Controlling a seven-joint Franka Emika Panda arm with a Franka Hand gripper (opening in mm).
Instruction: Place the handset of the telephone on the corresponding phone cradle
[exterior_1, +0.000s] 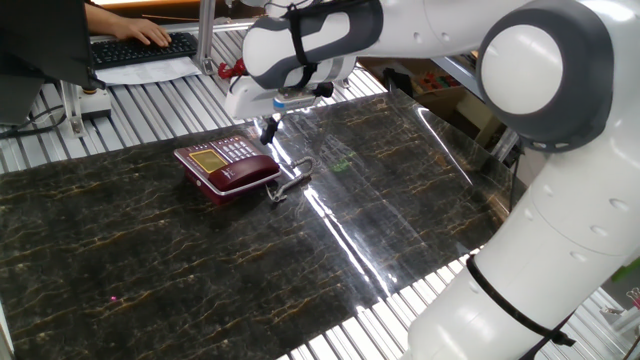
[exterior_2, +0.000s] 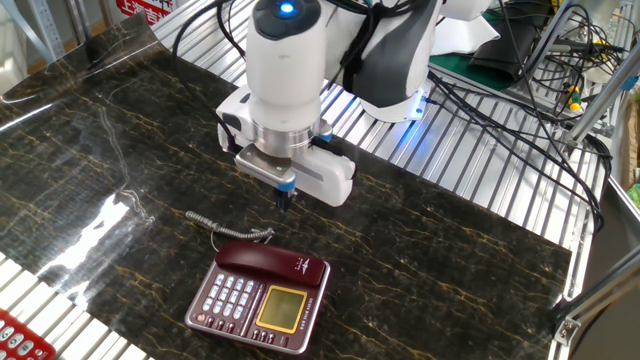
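The handset (exterior_2: 272, 262) already lies on the cradle (exterior_2: 300, 270) of the telephone (exterior_2: 258, 297), so the task looks done, while the claw (exterior_2: 282, 201) hangs above, empty, fingers together.

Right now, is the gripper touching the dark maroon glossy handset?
Apart. The other fixed view shows the gripper hanging above the handset, with bare dark tabletop between them.
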